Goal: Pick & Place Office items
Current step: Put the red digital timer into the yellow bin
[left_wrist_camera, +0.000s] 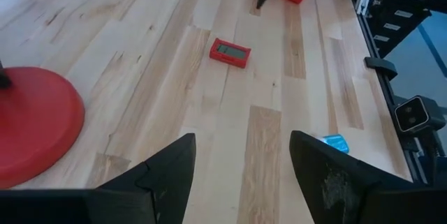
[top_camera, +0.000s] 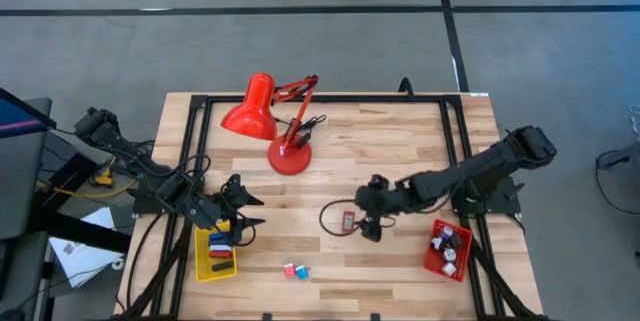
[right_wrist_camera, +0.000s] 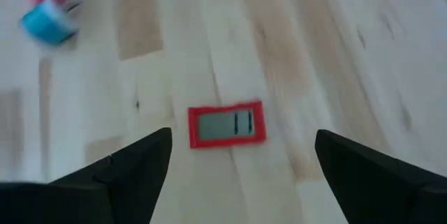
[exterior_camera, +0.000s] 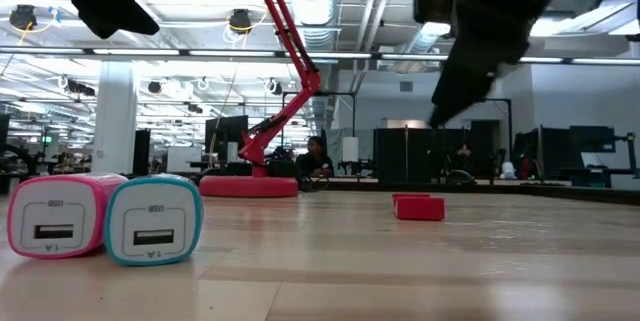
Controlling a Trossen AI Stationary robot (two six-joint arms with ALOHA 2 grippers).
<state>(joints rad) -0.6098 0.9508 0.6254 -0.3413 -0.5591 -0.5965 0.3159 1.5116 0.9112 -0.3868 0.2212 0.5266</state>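
R end effector wide open, empty | above red timer | L end effector open, empty

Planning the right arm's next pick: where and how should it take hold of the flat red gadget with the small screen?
Come straight down and grip across its two long edges. The red gadget lies flat, screen up, alone on bare wood, so only its sides offer purchase. The right gripper is open above it, probably wide enough.

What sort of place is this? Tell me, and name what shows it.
Probably a robotics lab in an open-plan office. The light wooden table sits on a dark metal frame over grey floor; the low view shows ceiling lights, dark monitors and a seated person behind.
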